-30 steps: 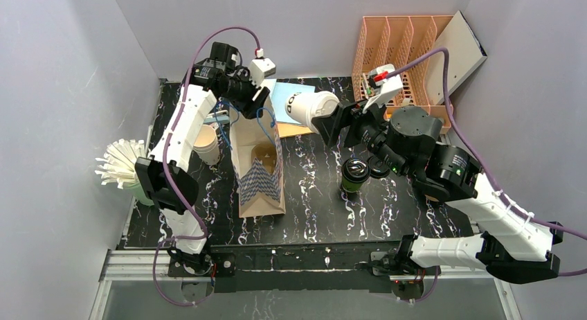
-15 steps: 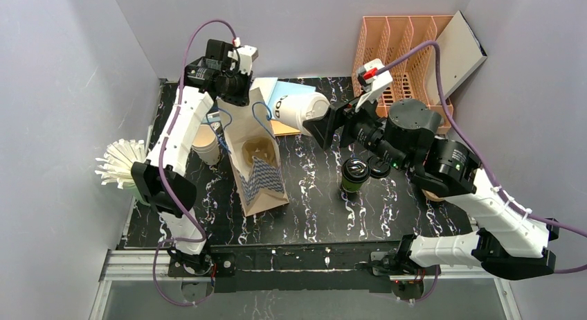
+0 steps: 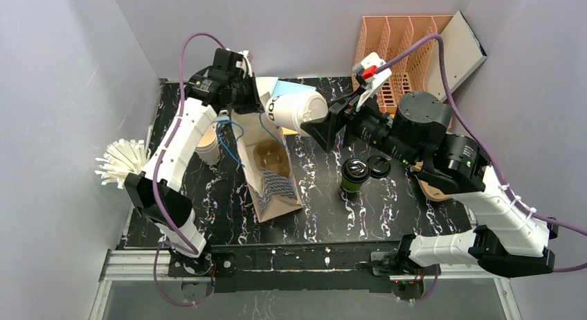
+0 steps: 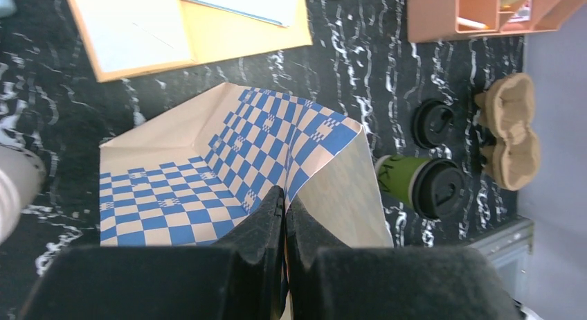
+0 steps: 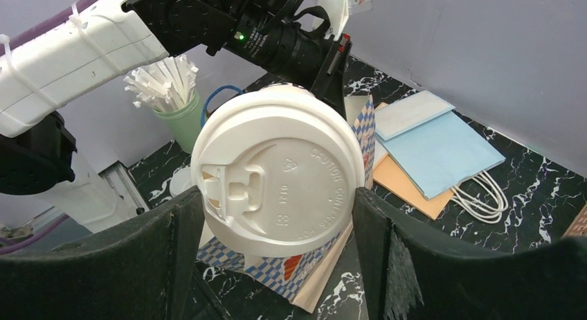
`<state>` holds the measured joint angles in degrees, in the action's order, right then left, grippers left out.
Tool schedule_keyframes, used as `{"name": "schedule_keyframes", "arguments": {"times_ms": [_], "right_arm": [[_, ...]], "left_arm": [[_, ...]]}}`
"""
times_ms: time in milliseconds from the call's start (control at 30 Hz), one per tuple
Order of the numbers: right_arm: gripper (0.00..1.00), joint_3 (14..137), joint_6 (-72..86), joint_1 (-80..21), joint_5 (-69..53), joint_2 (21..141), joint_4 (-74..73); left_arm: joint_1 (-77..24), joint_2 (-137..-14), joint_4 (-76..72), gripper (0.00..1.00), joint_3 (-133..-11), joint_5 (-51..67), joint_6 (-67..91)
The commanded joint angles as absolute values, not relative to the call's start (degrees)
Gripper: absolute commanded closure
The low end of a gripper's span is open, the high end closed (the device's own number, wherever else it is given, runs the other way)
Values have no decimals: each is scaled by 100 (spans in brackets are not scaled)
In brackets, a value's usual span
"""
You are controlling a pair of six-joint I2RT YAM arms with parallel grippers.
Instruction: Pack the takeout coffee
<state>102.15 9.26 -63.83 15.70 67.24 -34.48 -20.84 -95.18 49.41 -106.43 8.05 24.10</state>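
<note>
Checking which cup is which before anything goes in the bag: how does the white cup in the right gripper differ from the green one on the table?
The white cup has a white lid; the green cup has a black one. The white cup is tipped on its side, held in the right gripper; the green cup stands upright on the table, untouched. Both are lidded takeout cups.

Work cell, overhead view. The table (image 3: 325, 216), topped in black with white marble-like veining, serves as landmark. Plain pale grey walls enclose it: the back wall (image 3: 304, 29) along its far edge, the left wall (image 3: 55, 91) and the right wall (image 3: 533, 91) along its sides. A metal rail (image 3: 124, 264) runs along its near edge. An orange slotted rack (image 3: 394, 43) stands at its far right corner. Lighting is even and diffuse; shadows are soft.
</note>
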Motion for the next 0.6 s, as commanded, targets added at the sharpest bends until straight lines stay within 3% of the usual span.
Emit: {"name": "schedule_keyframes", "arguments": {"times_ms": [0,100,167,300,400,467,567], "right_arm": [[55,10413,775,-6381,1401,6698,-3375],[55,10449,747,-6381,1233,6719,-3466],[55,10438,747,-6380,1209,6711,-3504],[55,10490,745,-6380,1208,6704,-3496],[55,10587,738,-6380,1223,6746,-3545],[56,10595,738,-6376,1251,6751,-3563],[56,10562,752,-6380,1290,6733,-3575]], "left_arm": [[-2344,-9296,4899,100,-10684,770,3102],[-2347,-9154,4858,100,-10444,471,3168],[-2347,-9170,4839,94,-10361,432,3030],[-2339,-9394,4979,62,-10661,368,2304],[-2302,-9358,4801,32,-10691,662,1646],[-2270,-9295,4658,24,-10677,1017,1197],[-2268,-9234,4555,22,-10646,1699,165]]}}
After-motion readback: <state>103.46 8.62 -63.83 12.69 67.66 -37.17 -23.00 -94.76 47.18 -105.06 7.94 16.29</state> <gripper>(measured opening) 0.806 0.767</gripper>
